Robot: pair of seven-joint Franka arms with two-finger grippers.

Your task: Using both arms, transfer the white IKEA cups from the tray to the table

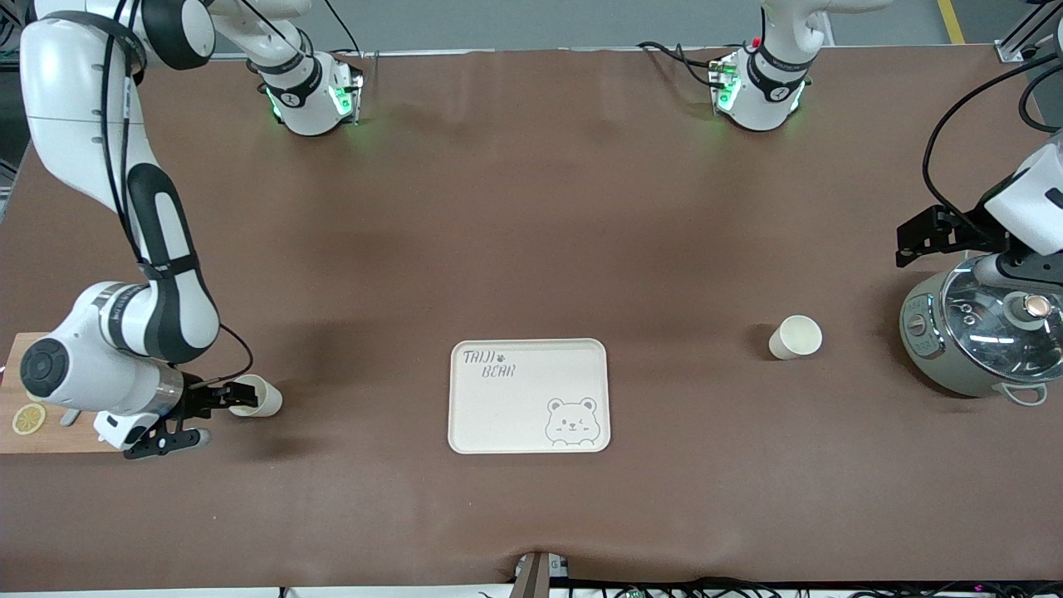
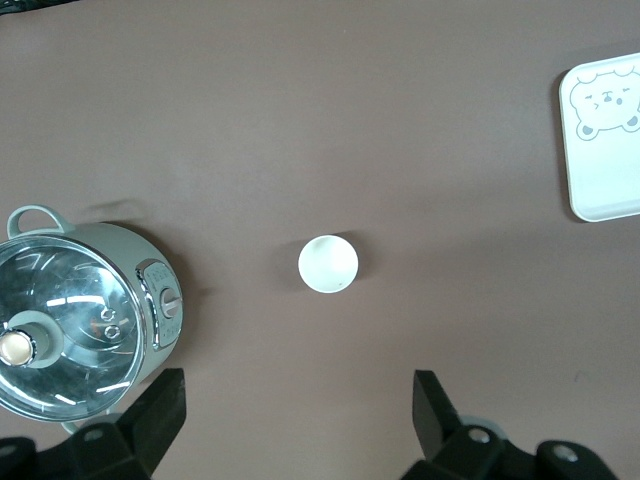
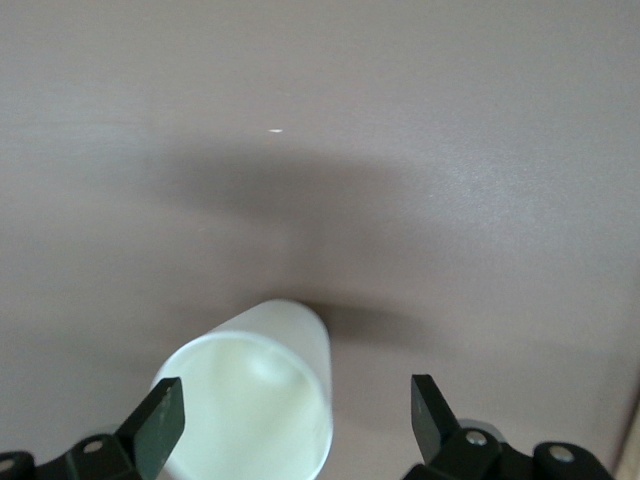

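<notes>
One white cup (image 1: pixel 257 397) stands on the brown table near the right arm's end. My right gripper (image 1: pixel 202 417) is open at this cup. In the right wrist view the cup (image 3: pixel 250 400) shows between the open fingers (image 3: pixel 160 415), close to one and apart from the other. The second white cup (image 1: pixel 796 337) stands upright toward the left arm's end, beside the grey pot. My left gripper (image 1: pixel 918 241) is open and empty, high over the table by the pot. In the left wrist view (image 2: pixel 298 415) that cup (image 2: pixel 328 264) lies well clear of its fingers.
A cream bear-printed tray (image 1: pixel 531 349) lies mid-table, between the two cups; its corner also shows in the left wrist view (image 2: pixel 605 190). A grey lidded pot (image 1: pixel 984 332) stands at the left arm's end. A wooden board (image 1: pixel 17 440) with a lemon slice lies beneath the right arm.
</notes>
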